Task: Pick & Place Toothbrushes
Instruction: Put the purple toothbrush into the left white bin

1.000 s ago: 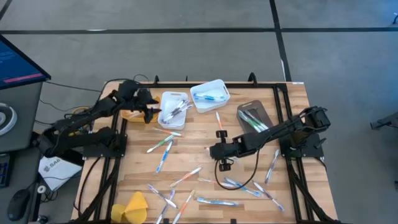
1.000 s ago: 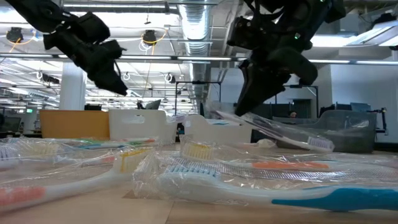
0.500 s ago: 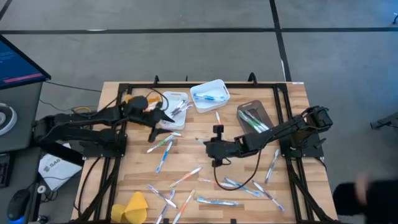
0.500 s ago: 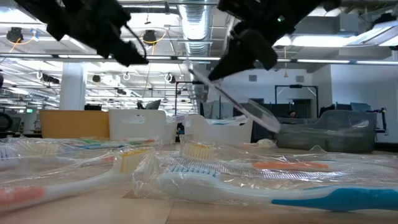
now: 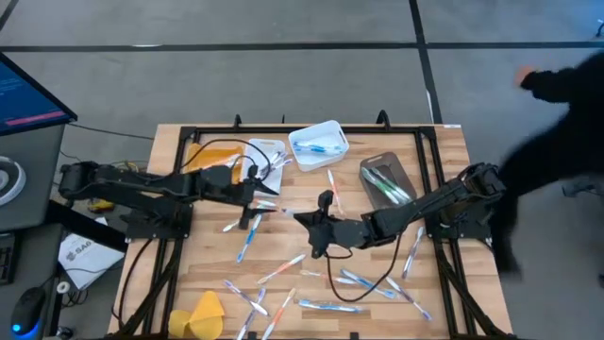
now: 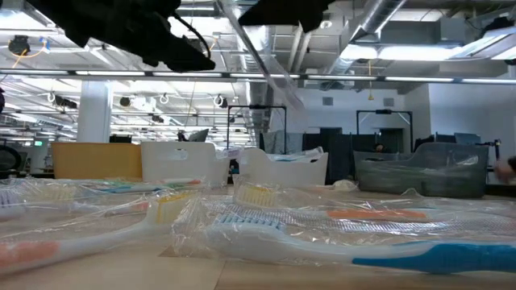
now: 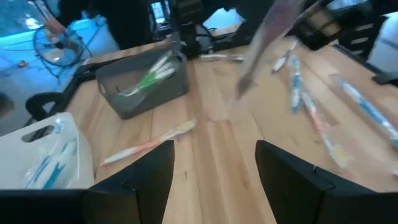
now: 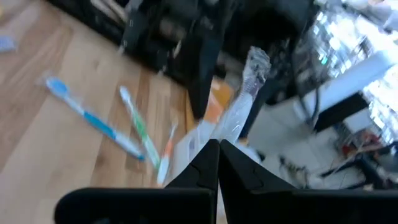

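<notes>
Holding 1 wrapped toothbrush in closed jaws, right gripper hangs mid-tabletop for handover; left gripper faces it, jaws wide, empty.

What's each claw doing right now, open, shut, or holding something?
Left claw: open, empty, above the table's middle.
Right claw: shut on a wrapped toothbrush, lifted off the table.

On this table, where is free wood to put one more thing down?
Free: the near right corner, beside the right frame rail, and the strip behind the grey bin. Crowded: the near middle, strewn with toothbrushes, and the centre, under both arms.
</notes>
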Robot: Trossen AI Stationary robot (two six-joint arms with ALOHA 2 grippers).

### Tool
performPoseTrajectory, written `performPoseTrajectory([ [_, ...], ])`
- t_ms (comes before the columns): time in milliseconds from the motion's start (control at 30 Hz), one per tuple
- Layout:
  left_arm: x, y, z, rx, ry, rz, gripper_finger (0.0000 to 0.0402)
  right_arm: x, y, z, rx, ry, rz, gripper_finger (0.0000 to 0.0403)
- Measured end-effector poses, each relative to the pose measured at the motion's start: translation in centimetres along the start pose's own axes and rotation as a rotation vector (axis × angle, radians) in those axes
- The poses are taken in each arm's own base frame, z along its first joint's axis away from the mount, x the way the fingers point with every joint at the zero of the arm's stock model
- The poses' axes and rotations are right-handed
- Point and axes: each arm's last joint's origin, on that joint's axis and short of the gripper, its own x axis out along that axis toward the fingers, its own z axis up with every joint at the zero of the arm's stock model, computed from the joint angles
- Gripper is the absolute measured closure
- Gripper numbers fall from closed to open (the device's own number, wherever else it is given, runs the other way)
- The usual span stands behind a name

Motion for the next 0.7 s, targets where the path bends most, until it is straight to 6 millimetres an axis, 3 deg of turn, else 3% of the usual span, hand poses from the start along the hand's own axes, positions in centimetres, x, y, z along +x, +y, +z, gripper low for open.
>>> performPoseTrajectory([
  [367, 4.0, -1.3, -0.5, -0.001, -0.112, -0.023, 0.0183, 0.5, -0.8, 0.1, -0.009, -0.020, -0.035, 0.0403],
  [700, 5.7, -1.3, -0.3, -0.018, -0.254, 0.006, 0.0183, 0.8, -1.1, -0.2, 0.017, -0.012, -0.035, 0.0403],
])
